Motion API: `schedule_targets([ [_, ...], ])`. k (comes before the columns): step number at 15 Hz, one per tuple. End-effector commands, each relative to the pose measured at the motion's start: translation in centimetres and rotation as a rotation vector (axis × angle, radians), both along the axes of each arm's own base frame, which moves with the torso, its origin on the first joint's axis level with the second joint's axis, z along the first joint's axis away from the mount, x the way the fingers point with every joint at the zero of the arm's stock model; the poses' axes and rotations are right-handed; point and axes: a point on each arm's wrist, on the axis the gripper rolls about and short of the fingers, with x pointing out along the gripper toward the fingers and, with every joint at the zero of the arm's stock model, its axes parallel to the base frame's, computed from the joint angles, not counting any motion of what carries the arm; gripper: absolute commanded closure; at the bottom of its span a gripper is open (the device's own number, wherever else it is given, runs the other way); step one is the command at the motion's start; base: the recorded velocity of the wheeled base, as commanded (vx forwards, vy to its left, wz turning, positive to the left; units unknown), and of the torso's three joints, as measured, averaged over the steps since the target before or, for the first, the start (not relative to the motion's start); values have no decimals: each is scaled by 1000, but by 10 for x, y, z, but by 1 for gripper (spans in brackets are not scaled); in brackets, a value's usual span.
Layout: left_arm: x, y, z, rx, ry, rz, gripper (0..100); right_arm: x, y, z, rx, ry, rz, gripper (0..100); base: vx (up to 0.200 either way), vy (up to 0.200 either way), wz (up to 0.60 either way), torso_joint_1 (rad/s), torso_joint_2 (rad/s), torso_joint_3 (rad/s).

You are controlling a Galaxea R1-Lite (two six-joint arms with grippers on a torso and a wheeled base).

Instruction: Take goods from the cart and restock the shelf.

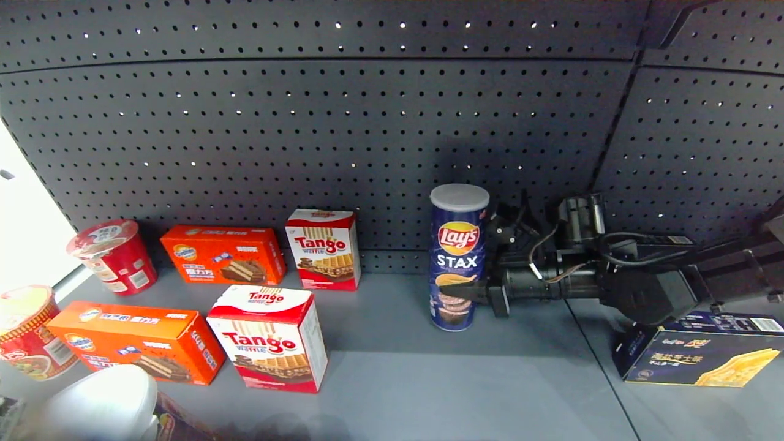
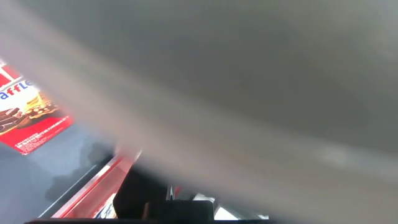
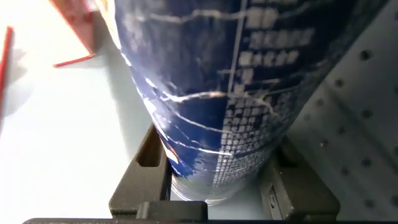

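Nearest, a red-and-white wafer box (image 1: 269,337) stands at the front of the shelf (image 1: 398,367). Farther back, the right hand (image 1: 460,294) is clamped low around the upright blue chip can (image 1: 458,245). The right wrist view shows the can's fine-print side, with fingers (image 3: 146,168) flanking it.

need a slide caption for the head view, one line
The right gripper holds the blue chip can upright on the grey shelf, right of the wafer boxes.
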Motion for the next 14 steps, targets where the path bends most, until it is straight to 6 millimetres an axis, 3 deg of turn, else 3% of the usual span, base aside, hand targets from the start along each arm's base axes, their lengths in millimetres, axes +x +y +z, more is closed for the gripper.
schedule_targets([
  [1, 0, 0, -1, 1, 2, 0, 100, -18, -6, 10, 6, -12, 5, 100, 0, 0, 0, 0, 0, 0],
  [5, 0, 0, 0, -1, -3, 1, 100, -39, -8, 14, 7, -5, 26, 100, 0, 0, 0, 0, 0, 0],
  [14, 1, 0, 1, 1, -4, 4, 100, -85, -12, -7, -3, 17, 70, 100, 0, 0, 0, 0, 0, 0],
])
